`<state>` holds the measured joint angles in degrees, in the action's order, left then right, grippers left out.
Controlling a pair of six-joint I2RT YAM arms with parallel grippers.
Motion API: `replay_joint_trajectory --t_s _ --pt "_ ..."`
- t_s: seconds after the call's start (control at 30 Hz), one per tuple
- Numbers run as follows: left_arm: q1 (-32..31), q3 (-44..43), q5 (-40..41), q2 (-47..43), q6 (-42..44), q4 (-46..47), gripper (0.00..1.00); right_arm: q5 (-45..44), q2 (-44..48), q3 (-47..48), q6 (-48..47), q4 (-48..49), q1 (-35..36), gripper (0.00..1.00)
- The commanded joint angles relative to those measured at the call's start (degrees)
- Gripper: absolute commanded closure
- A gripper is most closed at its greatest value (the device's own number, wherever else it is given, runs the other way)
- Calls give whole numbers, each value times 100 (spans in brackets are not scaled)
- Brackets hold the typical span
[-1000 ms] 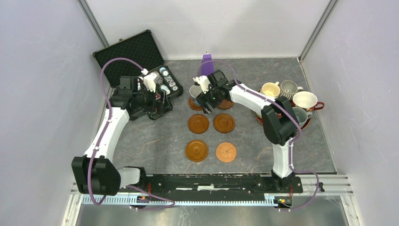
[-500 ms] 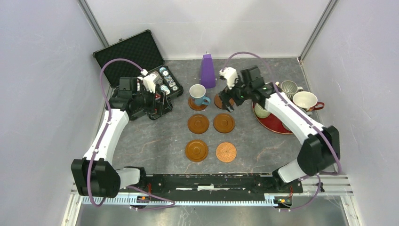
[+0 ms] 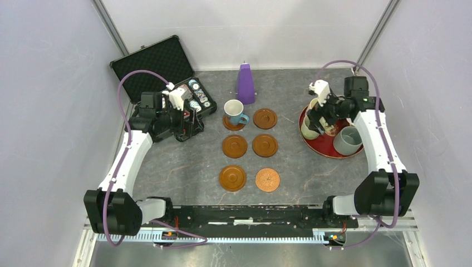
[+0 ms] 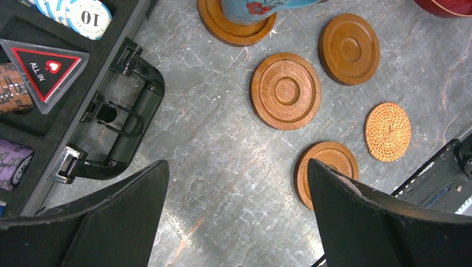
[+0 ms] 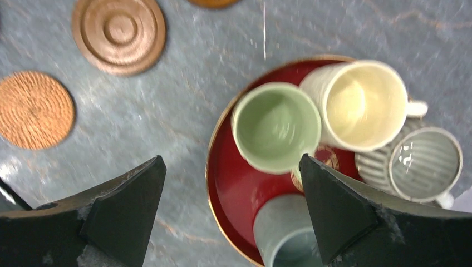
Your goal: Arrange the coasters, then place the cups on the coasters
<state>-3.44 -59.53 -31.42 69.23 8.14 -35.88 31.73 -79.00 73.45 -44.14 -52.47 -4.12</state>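
Six brown coasters lie in two columns mid-table, the woven one [image 3: 268, 179] at front right. A blue cup [image 3: 234, 110] stands on the back-left coaster [image 3: 234, 124]; the other five coasters are bare. My right gripper [image 3: 320, 118] hovers open and empty over the red tray [image 3: 328, 149]. In the right wrist view the pale green cup [image 5: 276, 127] lies just beyond its jaws [image 5: 231, 161], with the cream cup [image 5: 362, 104], grey ribbed cup [image 5: 423, 164] and grey-teal cup [image 5: 284, 233] around it. My left gripper [image 4: 236, 167] is open over bare table beside the case.
An open black case [image 3: 153, 61] with poker chips sits at the back left, its handle [image 4: 119, 130] close to my left fingers. A purple cone [image 3: 245, 83] stands behind the blue cup. Walls close the table in on three sides.
My right gripper moved up from the blue cup, leaving it on the back-left coaster, and swung right to above the red tray. The left arm has not moved.
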Motion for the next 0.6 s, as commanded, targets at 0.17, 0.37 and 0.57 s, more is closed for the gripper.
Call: replay_joint_trajectory --t_s 0.17,0.37,0.57 --pt "32 224 -121 -397 -18 364 0 239 -910 479 -2640 -1213 -1271 6" --pt "31 301 -180 -497 -64 511 0 -107 -1144 343 -2873 -559 -1297 7" --pt "35 302 -259 -419 -52 512 0 -372 -1452 216 -3115 -167 -1286 8"
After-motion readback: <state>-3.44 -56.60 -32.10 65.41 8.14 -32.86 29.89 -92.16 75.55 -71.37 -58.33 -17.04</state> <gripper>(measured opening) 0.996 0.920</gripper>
